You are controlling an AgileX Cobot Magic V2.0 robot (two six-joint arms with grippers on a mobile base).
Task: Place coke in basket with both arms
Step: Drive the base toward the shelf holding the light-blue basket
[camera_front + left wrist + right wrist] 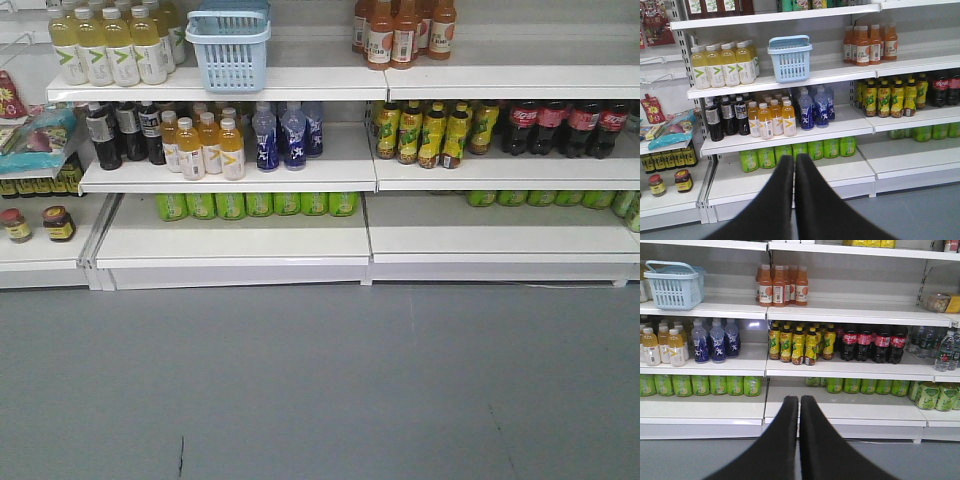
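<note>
Several coke bottles (873,342) with red labels stand in a row on the middle shelf at the right (565,125), also at the far right in the left wrist view (944,87). The light blue basket (230,45) sits on the upper shelf at the left (790,57) (674,284). My left gripper (794,159) is shut and empty, well back from the shelves. My right gripper (799,400) is shut and empty too, pointing at the lower shelf below the yellow-green bottles. Neither gripper shows in the front view.
White shelving (235,170) holds pale yellow drinks (110,45), dark bottles with grey labels (125,130), orange bottles (205,145), blue bottles (280,135), brown-orange bottles (400,30), yellow-green bottles (430,130) and green cans (255,204). Grey floor (320,390) lies in front.
</note>
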